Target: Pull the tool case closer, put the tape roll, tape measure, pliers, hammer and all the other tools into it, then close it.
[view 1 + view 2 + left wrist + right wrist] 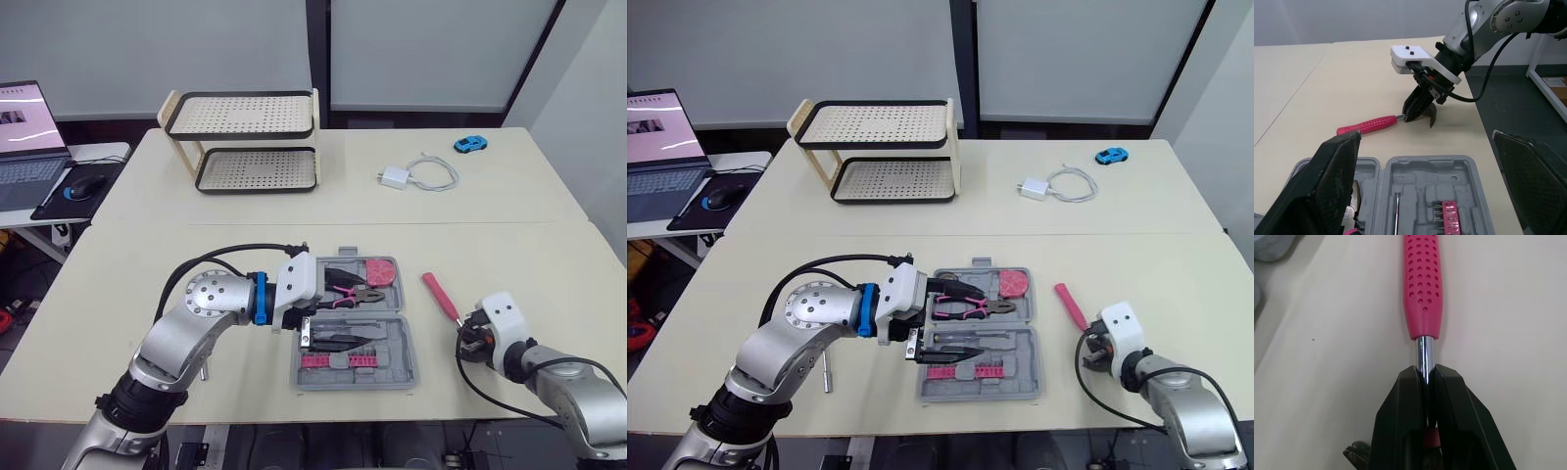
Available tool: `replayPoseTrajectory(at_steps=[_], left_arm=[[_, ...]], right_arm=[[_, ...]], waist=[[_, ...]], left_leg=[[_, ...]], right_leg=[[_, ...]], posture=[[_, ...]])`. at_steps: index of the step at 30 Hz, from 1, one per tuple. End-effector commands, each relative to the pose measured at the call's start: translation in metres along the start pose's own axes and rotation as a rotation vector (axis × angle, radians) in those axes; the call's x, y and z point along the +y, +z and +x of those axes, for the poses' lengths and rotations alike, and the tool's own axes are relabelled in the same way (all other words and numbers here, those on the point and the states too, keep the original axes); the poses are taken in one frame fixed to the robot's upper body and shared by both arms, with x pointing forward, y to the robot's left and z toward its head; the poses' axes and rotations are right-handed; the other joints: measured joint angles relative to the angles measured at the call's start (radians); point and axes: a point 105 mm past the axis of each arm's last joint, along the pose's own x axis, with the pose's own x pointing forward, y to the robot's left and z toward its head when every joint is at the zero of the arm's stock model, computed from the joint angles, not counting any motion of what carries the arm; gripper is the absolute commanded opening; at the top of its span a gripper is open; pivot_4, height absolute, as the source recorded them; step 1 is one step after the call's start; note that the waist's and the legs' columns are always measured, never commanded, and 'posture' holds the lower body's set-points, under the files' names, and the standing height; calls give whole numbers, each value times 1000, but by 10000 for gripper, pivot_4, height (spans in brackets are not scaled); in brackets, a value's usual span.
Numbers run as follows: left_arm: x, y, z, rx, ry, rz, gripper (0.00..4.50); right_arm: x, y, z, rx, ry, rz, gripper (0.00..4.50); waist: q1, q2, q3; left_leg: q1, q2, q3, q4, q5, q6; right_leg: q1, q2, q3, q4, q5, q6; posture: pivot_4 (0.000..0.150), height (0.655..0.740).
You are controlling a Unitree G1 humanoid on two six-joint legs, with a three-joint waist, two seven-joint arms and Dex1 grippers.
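Right wrist view gives the grip closely: the right hand (1426,374) is closed on the chrome shaft of the hammer (1421,289), just below its pink handle, which lies flat on the bench (1508,333). Left wrist view adds the other side: the left hand (1425,142) is spread wide above the open tool case (1415,171). Left eye view places the tool case at lower middle of the frame, with pliers (355,292) inside, and the hammer at lower right, near it but apart.
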Motion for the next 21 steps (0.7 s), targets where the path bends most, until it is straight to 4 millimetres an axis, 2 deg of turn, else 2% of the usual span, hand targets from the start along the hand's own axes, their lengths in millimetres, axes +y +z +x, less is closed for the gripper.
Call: replayPoseTrajectory(at_steps=[1, 7, 12, 14, 17, 21], left_arm=[[-2, 11, -8, -36, -3, 43, 45000], [-8, 11, -32, -44, -33, 79, 45000], [-15, 5, -57, 26, -84, 61, 45000], [-18, 3, -66, 59, -90, 48, 45000], [-20, -1, -78, 99, -78, 27, 45000], [-24, -11, -96, 174, -42, -8, 45000]], right_arm=[[-1, 42, -27, -104, 22, -229, 885], [24, 60, -39, -125, 211, -479, 885], [54, 73, -37, -134, 353, -675, 885], [66, 76, -36, -123, 402, -721, 885], [82, 69, -34, -71, 469, -866, 885], [111, 77, -30, -77, 542, -892, 885]], waist=[[-1, 2, 1], [-1, 2, 1], [-3, 2, 1], [-3, 2, 2], [-2, 2, 2], [-2, 0, 3]], left_leg=[[0, 0, 0, 0, 0, 0], [0, 1, 0, -1, 0, 0], [0, 1, 0, 0, 0, 0], [0, 1, 0, 0, 0, 0], [-1, 2, -1, -1, 0, 0], [-2, 2, -2, 0, 0, 0]], right_leg=[[0, 0, 0, 0, 0, 0], [0, 3, -1, 0, 0, 0], [0, 1, -1, 0, 0, 0], [0, 2, -1, -1, 0, 0], [-1, 1, -1, -1, 0, 0], [-1, 0, -1, -1, 0, 0]], posture=[[1500, 7400], [1500, 7400], [1500, 7400], [1500, 7400], [1500, 7400], [1500, 7400]])
